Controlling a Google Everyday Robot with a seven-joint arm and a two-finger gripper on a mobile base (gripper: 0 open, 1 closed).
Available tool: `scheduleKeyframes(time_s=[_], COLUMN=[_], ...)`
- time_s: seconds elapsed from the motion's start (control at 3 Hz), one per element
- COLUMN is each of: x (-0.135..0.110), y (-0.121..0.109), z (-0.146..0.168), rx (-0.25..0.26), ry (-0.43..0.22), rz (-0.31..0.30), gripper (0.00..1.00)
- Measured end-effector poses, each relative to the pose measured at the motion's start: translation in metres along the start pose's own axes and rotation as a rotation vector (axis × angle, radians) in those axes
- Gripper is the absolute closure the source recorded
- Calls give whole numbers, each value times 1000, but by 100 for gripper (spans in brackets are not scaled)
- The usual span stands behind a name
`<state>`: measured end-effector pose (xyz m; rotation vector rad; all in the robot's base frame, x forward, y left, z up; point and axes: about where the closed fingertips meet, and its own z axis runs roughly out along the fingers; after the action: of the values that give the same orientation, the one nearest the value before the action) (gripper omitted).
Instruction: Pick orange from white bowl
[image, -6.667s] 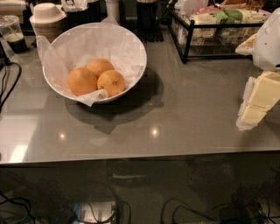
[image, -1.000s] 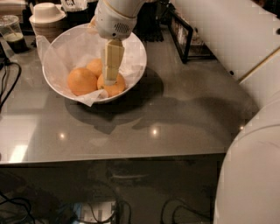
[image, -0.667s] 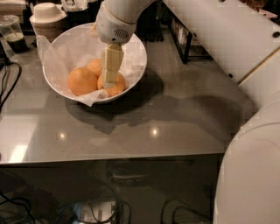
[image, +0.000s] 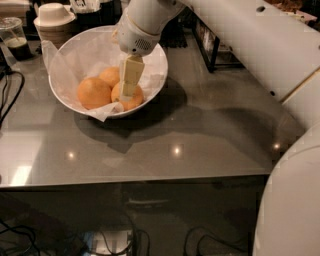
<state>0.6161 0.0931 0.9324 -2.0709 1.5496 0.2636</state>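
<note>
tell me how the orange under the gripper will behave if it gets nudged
The orange, under the gripper in the bowl, is round, so it would probably roll if nudged, though the left orange and back orange beside it likely check that. The crinkled paper beneath may slip or bunch as it lifts.

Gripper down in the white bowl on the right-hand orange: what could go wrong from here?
1. The gripper sits low on the orange, which rests against the left orange and the back orange; it might slip or roll on the lift.
2. The crinkled paper lining the white bowl could get caught and dragged up.
3. A shove on the bowl might knock the stacked bowls beside it.
</note>
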Motion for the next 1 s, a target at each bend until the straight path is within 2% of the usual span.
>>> scheduleKeyframes(time_s=[0.33,0.67,1.0], x=[0,0,0], y=[-1,-1,-1], z=[0,0,0], rx=[2,2,2], ry=[-1,-1,-1], rz=[0,0,0], gripper=[0,19,42])
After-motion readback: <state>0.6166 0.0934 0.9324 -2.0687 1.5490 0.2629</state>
